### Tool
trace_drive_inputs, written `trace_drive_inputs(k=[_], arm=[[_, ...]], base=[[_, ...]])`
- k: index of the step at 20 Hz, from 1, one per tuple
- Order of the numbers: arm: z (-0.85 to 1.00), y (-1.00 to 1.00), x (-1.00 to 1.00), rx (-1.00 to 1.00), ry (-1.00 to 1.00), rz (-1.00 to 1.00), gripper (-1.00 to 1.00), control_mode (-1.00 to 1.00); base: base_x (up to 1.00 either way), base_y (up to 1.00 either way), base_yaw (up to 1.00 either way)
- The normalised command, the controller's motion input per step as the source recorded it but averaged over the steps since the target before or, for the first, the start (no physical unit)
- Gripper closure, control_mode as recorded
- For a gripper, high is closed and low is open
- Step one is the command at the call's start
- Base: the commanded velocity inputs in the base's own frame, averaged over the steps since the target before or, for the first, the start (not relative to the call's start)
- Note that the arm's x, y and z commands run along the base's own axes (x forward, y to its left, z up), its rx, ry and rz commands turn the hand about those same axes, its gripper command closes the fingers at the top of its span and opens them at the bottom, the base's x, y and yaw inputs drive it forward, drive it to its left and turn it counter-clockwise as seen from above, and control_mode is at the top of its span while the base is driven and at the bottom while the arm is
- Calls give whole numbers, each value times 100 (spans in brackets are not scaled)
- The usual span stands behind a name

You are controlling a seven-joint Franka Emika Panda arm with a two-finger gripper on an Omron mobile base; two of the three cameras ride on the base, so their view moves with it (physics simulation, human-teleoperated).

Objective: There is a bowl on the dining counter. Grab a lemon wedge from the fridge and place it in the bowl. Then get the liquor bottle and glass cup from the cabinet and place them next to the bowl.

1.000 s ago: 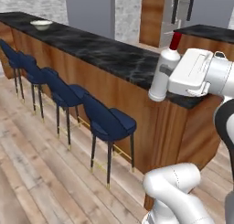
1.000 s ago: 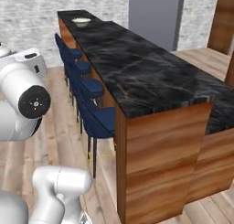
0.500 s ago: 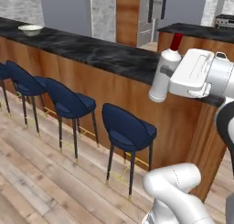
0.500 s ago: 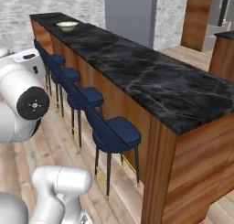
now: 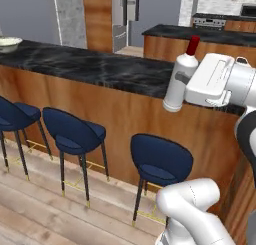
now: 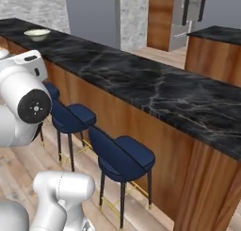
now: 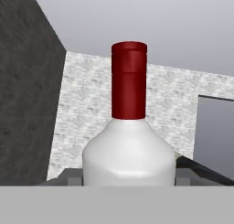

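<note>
My gripper (image 5: 181, 80) is shut on the liquor bottle (image 5: 178, 84), a whitish bottle with a dark red cap, held upright in the air beside the near edge of the dining counter (image 5: 100, 69). In the hand view the liquor bottle (image 7: 129, 147) stands close between the fingers. The pale bowl (image 5: 6, 43) sits far left on the black marble top; from the other side the bowl (image 6: 36, 34) rests at the far end of the dining counter (image 6: 141, 79). What lies in it is too small to tell. The grey fridge (image 5: 131, 9) stands beyond. The glass cup and the cabinet are out of view.
Blue stools (image 5: 75, 132) line the counter's near side, one (image 5: 161, 160) right below the bottle and one (image 6: 123, 155) close to my base. A second dark-topped counter (image 5: 200, 36) stands behind. The floor is wood planks.
The base has driven on and turned, so the whole scene has shifted: the counter now runs across the views and the bowl sits farther left. The bottle stays in the gripper.
</note>
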Motion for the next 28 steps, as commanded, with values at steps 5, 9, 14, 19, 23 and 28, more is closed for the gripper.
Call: trace_drive_inputs(k=[5, 9, 14, 19, 23, 28], arm=[[0, 0, 0, 0, 0, 0, 100, 100], [0, 0, 0, 0, 0, 0, 100, 100], [0, 0, 0, 0, 0, 0, 100, 100], [0, 0, 0, 0, 0, 0, 100, 100], [0, 0, 0, 0, 0, 0, 100, 100], [0, 0, 0, 0, 0, 0, 100, 100]], base=[[45, 100, -40], [38, 100, -36], [7, 100, -26], [5, 100, -22], [2, 100, -20], [5, 100, -18]])
